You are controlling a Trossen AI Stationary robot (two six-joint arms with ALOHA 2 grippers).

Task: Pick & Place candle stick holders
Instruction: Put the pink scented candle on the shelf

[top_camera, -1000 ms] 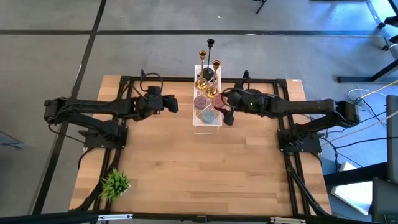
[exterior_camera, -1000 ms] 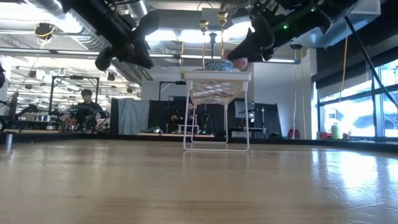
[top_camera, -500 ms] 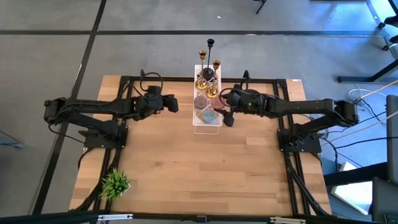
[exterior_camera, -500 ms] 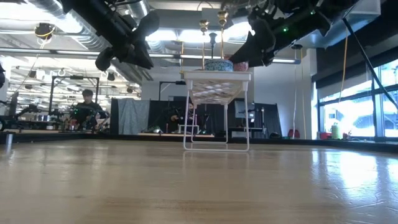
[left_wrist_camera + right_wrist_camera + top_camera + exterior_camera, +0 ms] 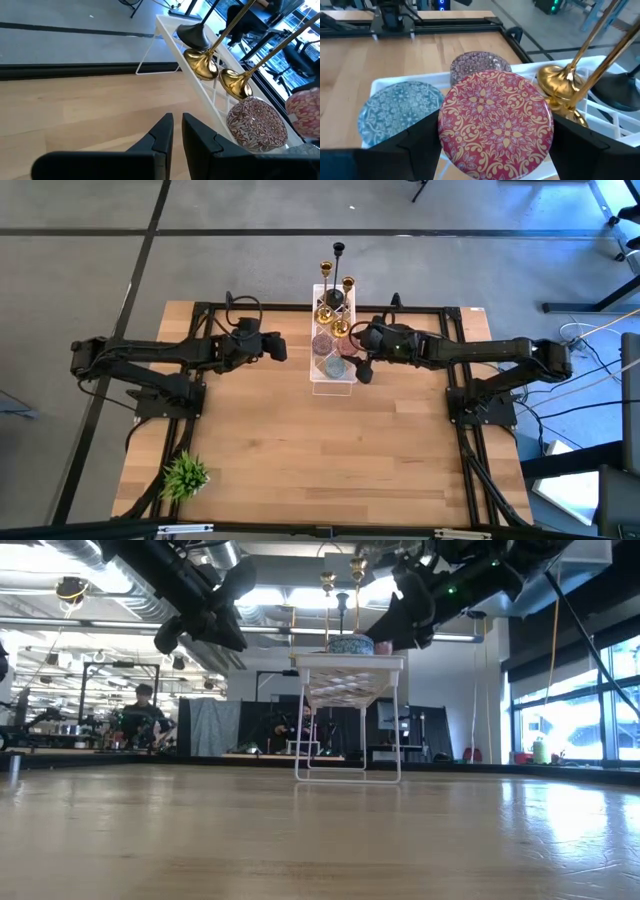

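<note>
1. At the near left corner of the table (image 5: pixel 240 440) sits a small green plant tuft (image 5: pixel 185 473). It is well apart from everything else and is not part of your task.
2. The left gripper (image 5: pixel 281 348) hangs above the table just left of the white wire rack (image 5: pixel 333 386). Its fingers are clenched with nothing between them. It has not moved over the last second, so treat this arm as waiting.
3. The candle stick holders (image 5: pixel 336 306) stand on the far end of the rack, their round bases clustered together. The black holder (image 5: pixel 339 250) is farthest back and the gold holders (image 5: pixel 205 64) are just in front of it. None is touched by either gripper, and none has shifted.
4. On the near end of the rack lie a teal patterned disc (image 5: pixel 400 107) and a purple patterned disc (image 5: pixel 480 62).
5. The right gripper (image 5: pixel 358 352) is at the rack's right edge, its fingers spread wide and grasping a red patterned disc (image 5: pixel 496 125) by its rim. This is the one change: in the last second the gripper has sunk slightly, carrying the disc with it, just beside the gold bases.
6. Judged from this, your working arm is busy with a disc, so no holder has been picked yet.
</note>
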